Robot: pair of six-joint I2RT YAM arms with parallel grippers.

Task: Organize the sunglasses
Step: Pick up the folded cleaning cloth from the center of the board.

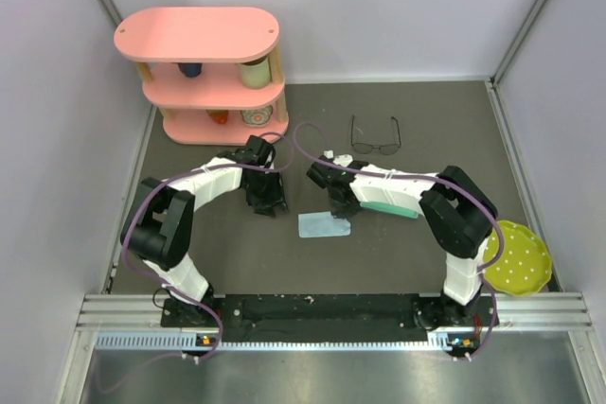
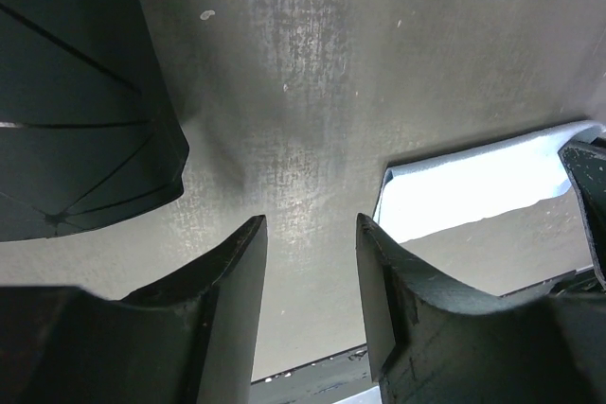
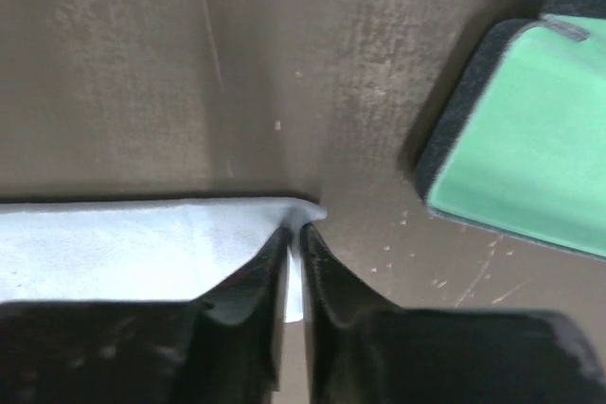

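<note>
One pair of sunglasses [image 1: 375, 135], with a thin dark wire frame and roundish lenses, lies unfolded on the dark mat behind both arms, with neither gripper touching it. My right gripper [image 1: 339, 205] [image 3: 295, 234] is down at the mat, shut on the right-hand corner of a light blue cloth [image 1: 324, 225] [image 3: 123, 248]. The corner is bunched up between the fingertips. My left gripper [image 1: 268, 203] [image 2: 311, 224] hangs open just above the mat to the left of the cloth [image 2: 473, 186], with nothing between its fingers.
A black oblong case [image 2: 76, 92] sits close to the left of the left fingers. A case with a green face [image 1: 388, 208] [image 3: 530, 130] lies right of the cloth, under the right arm. A pink shelf [image 1: 204, 73] stands at the back left, a yellow plate [image 1: 516, 257] at the right edge.
</note>
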